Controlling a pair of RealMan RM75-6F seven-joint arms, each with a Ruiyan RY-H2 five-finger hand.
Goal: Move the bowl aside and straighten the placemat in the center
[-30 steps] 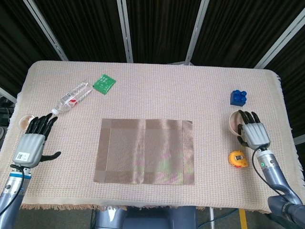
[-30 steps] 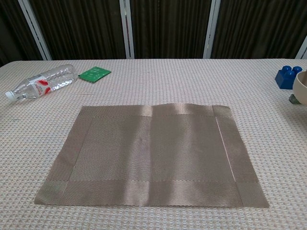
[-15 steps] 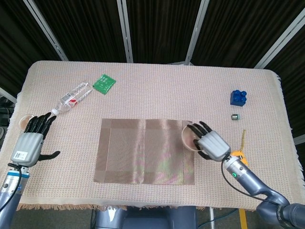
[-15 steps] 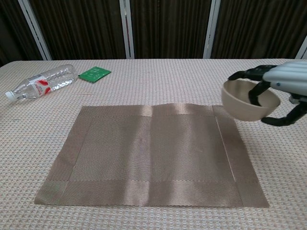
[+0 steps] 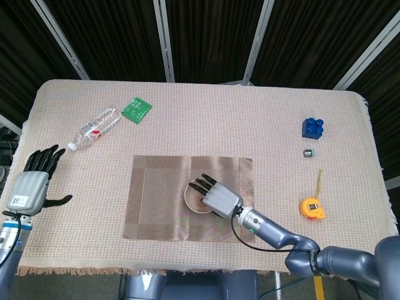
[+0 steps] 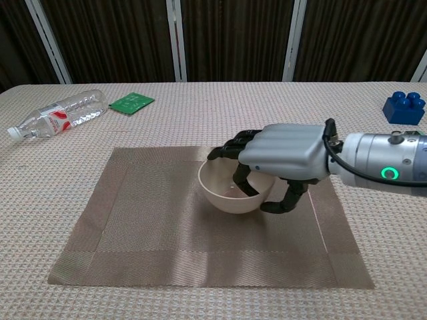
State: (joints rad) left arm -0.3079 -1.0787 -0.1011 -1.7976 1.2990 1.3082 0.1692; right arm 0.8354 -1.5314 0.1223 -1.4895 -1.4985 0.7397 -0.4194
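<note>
My right hand (image 6: 283,159) reaches low across the placemat (image 5: 159,200), palm down, fingers hooked over the rim of the bowl (image 6: 230,189) and thumb against its outer wall, gripping it. The bowl hangs just above the middle of the placemat. Half a second ago I had it lifted by the mat's right edge; a second ago, far right just above the tabletop (image 5: 250,119). My left hand (image 5: 30,185) hovers at the left edge, fingers spread, holding nothing.
</note>
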